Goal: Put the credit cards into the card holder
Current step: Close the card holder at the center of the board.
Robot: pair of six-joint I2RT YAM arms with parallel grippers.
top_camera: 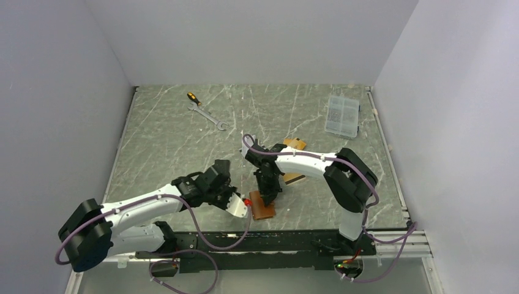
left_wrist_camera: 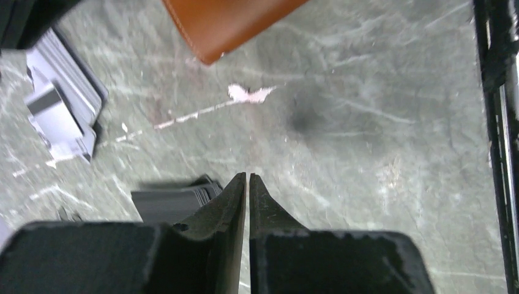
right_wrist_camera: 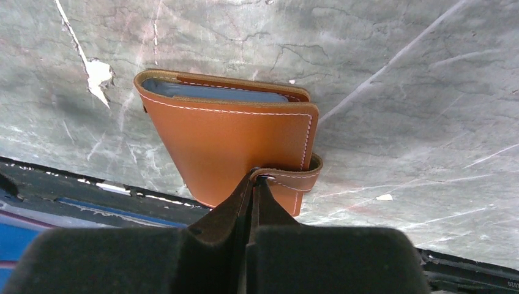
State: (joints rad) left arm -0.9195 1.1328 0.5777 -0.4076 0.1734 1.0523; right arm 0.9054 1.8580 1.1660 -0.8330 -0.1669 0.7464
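The folded card holder (right_wrist_camera: pixel 226 141) is touched at its strap by the clenched right gripper (right_wrist_camera: pixel 256 174) near the tabletop's (top_camera: pixel 171 141) near edge, while the left gripper (left_wrist_camera: pixel 248 177) is held nearly closed, empty, over bare tabletop beside dark grey credit cards (left_wrist_camera: pixel 174 203).

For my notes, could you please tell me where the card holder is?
Top view: the card holder lies centre, by the table's near edge, beneath the right hand.

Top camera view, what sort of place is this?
Most likely a robot lab test cell: white walls box in a scratched grey-green table, the left arm and right arm are bolted at its near edge, and a wrench and clear parts box lie on it.
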